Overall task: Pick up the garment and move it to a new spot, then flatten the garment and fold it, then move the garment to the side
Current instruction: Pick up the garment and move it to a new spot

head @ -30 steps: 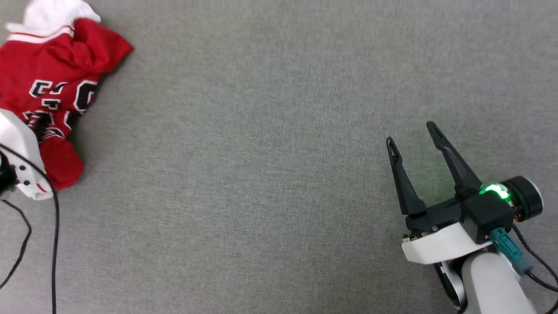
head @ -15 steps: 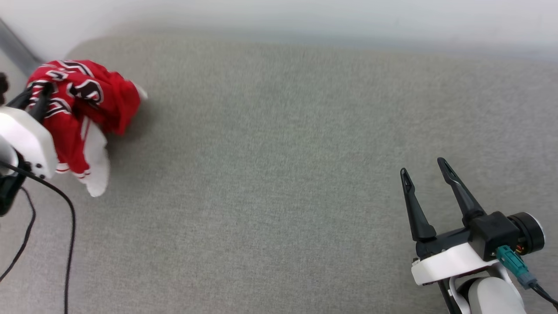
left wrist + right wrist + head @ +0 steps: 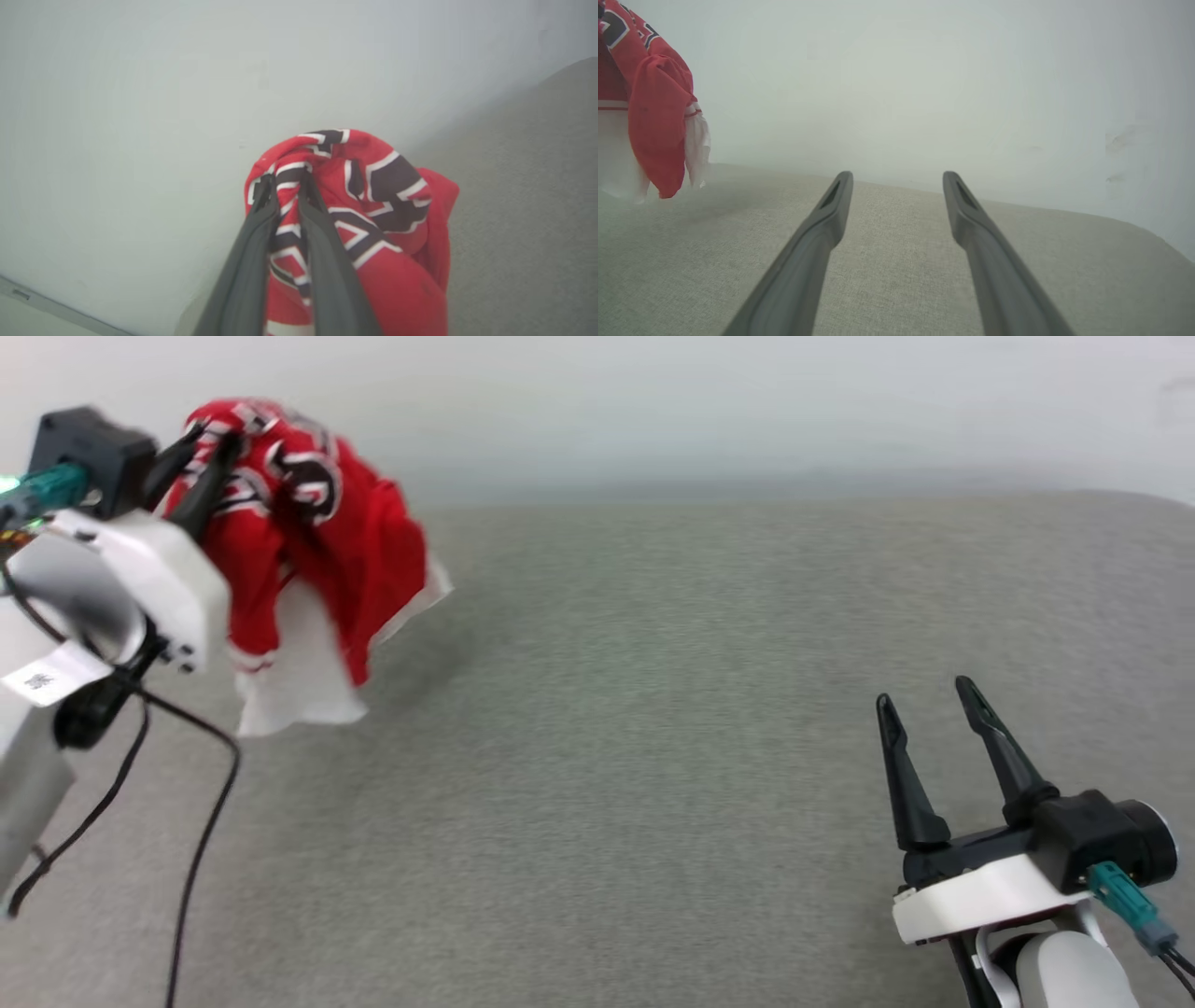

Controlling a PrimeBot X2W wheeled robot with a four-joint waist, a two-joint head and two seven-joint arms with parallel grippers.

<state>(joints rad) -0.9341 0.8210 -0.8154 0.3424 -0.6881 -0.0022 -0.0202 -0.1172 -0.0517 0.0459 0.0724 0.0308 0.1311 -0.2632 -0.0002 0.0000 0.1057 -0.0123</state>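
Closest to me, my right pincer hovers over the grey fabric-covered counter with its two dark fingers spread wide and nothing between them. In its wrist view the fingers frame bare grey weave. A teal connector juts from the wrist behind it.

Well off to that pincer's left and farther out, my left pincer is raised, its fingers pressed close together and pinching the garment. In the left wrist view a fold of the black, white-outlined lettering is caught between the two fingers near their tips. The red jersey hangs below and just right of the pincer as a bunched bundle, with white sleeve fabric and striped trim at its low end. That end is motion-blurred, so I cannot tell whether it brushes the counter or hangs just clear; a soft shadow lies on the weave beside it.

A black cable loops down from the left wrist, and a small white label sits on the arm behind the pincer.

Beyond everything, the counter's far edge meets a plain pale wall.
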